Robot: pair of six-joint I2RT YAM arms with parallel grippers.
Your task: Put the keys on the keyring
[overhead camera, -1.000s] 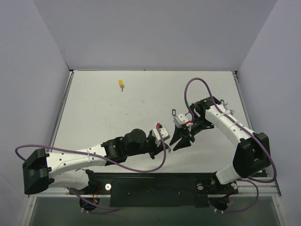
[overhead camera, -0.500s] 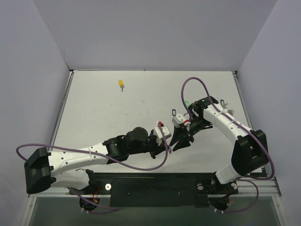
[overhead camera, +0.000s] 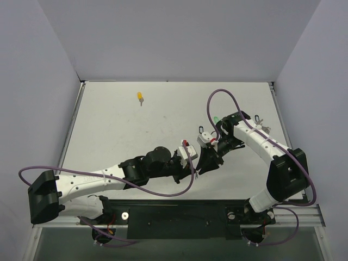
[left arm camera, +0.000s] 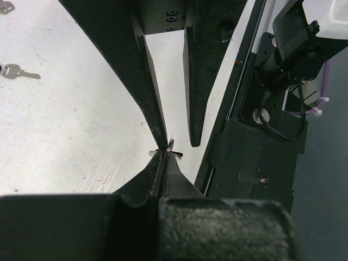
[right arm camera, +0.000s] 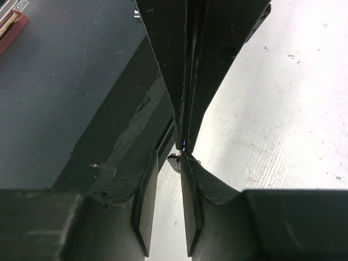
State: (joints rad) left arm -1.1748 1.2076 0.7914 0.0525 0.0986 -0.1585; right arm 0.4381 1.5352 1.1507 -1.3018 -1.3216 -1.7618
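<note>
Left gripper [left arm camera: 165,156]: fingers pressed fully together, pinching a silver metal piece [left arm camera: 156,153] at their very tips. The piece is thin, bright and far smaller than either finger. A speck of blue shows at the pinch in the right wrist view, but whether the piece is a key blade or a fitting of the keyring cannot be told from these views. Right gripper [left arm camera: 178,141]: it meets the left gripper tip to tip from the opposite side, jaws parted with a clear gap and the silver piece between them. One of its fingertips [left arm camera: 161,140] touches the held piece and the other stands free beside it. Both grippers are well above the white table [overhead camera: 109,136]. Just beyond the right gripper, beside its wrist, lies a small black-outlined key tag [overhead camera: 202,129]. A little farther on, behind the right wrist, a key with a green head [overhead camera: 216,119] is partly hidden by the cable. Farther out to the right gripper's right lie two loose silver keys, one [left arm camera: 13,71] flat on the table and another [left arm camera: 5,6] at the picture's edge; their head colours are unclear. Farthest off, well apart from both grippers toward the back of the table, a key with a yellow head [overhead camera: 140,97] lies alone, short silver blade pointing toward the arms.
</note>
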